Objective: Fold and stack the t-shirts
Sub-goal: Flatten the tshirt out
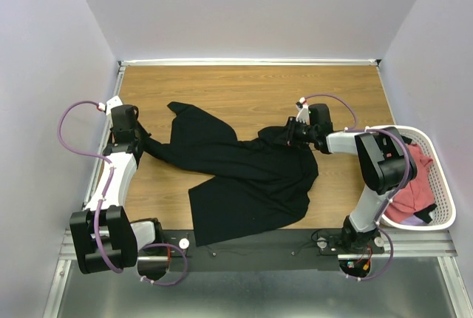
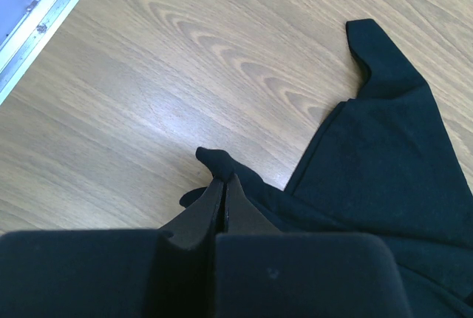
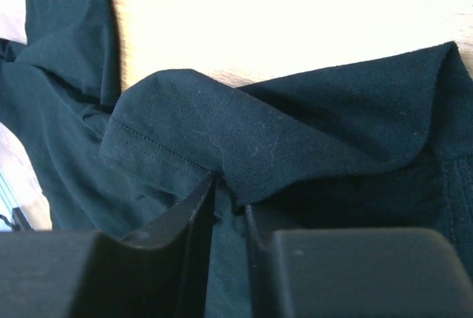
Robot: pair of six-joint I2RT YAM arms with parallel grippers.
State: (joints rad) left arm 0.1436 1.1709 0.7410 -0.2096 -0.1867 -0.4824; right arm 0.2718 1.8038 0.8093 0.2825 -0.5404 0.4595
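We can read no text, label, brand, number or sign in any of the three views. The black t-shirt (image 1: 244,177) shows only plain cloth and a stitched hem. The wooden bench (image 1: 244,89) shows only its grain. The white basket (image 1: 448,207) has no marking we can make out.

One black t-shirt (image 1: 244,177), one basket (image 1: 443,188)
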